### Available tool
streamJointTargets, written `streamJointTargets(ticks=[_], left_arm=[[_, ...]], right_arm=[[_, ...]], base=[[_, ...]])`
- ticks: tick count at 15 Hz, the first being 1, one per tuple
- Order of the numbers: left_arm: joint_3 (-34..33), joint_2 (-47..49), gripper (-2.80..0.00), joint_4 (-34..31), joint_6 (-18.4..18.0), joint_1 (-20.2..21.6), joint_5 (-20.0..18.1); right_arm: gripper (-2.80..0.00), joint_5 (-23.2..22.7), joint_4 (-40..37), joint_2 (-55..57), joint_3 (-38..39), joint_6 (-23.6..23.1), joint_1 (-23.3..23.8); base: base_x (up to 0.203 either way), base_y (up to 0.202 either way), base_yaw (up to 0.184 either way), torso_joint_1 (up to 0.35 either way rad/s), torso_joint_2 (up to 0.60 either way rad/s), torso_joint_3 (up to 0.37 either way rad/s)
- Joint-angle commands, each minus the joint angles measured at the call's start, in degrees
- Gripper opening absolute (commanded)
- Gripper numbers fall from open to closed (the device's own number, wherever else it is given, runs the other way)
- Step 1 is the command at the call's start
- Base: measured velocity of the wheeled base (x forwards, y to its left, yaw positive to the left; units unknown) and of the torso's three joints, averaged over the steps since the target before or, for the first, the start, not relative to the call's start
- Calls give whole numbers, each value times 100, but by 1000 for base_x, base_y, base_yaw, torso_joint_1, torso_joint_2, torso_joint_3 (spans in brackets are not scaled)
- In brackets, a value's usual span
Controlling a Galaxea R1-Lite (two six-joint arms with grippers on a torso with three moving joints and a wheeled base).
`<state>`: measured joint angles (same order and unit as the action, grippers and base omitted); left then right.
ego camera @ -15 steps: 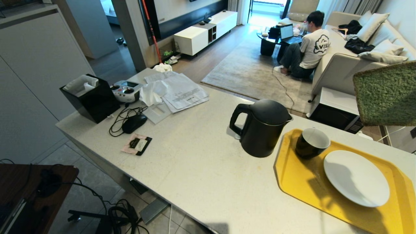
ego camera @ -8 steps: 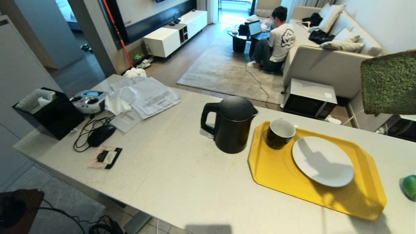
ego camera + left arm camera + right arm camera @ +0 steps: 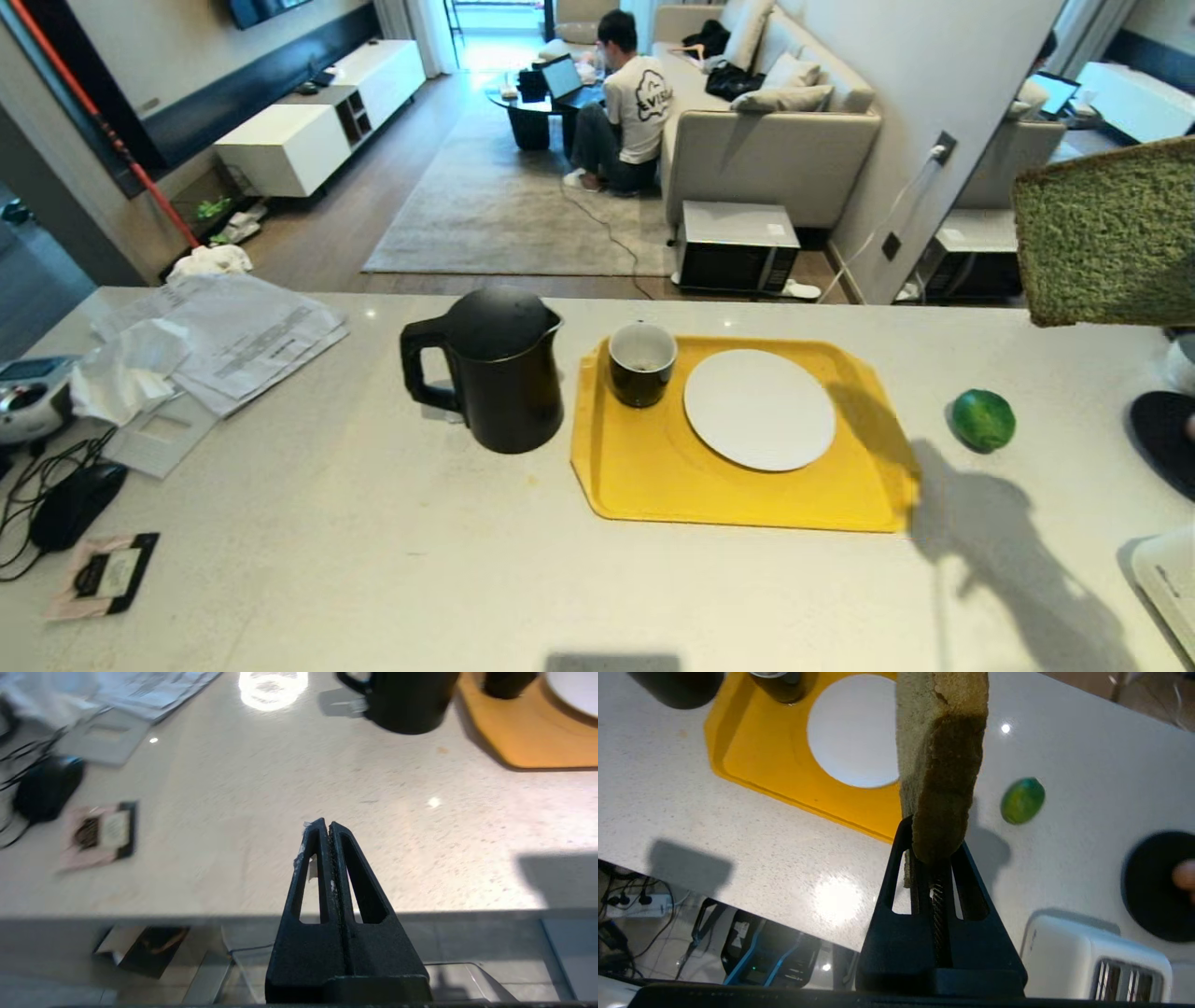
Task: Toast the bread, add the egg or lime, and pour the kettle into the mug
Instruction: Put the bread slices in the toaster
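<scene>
My right gripper [image 3: 934, 835] is shut on the lower crust of the bread [image 3: 943, 765], a green slice held upright and high above the counter's right part [image 3: 1106, 233]. The lime [image 3: 982, 420] lies on the counter right of the yellow tray [image 3: 653, 476]; it also shows in the right wrist view [image 3: 1022, 800]. The black kettle [image 3: 499, 373] stands left of the tray, and the mug [image 3: 641, 362] sits in the tray's far left corner. A pinkish rounded shape that looks like the egg [image 3: 1184, 875] rests on a black round pad [image 3: 1153, 891]. My left gripper [image 3: 326, 823] is shut and empty over the counter's near edge.
A white plate [image 3: 759, 409] lies on the tray. A white toaster [image 3: 1101, 956] stands at the near right corner [image 3: 1167, 579]. Papers [image 3: 233, 336], a mouse [image 3: 75, 504] and a controller [image 3: 23, 401] crowd the left end. A person [image 3: 635, 103] sits in the room beyond.
The head view has swung right, so the whole counter slid left in the picture. The lime, black pad and toaster came into view. The bread stays held at the right.
</scene>
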<state>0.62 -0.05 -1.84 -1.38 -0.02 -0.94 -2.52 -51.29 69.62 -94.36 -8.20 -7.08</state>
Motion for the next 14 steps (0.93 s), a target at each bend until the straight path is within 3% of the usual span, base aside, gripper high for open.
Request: streamJointTargets(ticks=[1, 14], left_arm=[[-1, 5, -280, 0, -2, 2, -3], [-1, 5, -280, 0, -2, 2, -3]], right_arm=[[-280, -3, -26, -10, -13, -6, -4], [-280, 15, 286, -115, 128, 3, 146]], base=[[2, 5, -178, 2, -7, 2], [1, 8, -173, 2, 2, 2]])
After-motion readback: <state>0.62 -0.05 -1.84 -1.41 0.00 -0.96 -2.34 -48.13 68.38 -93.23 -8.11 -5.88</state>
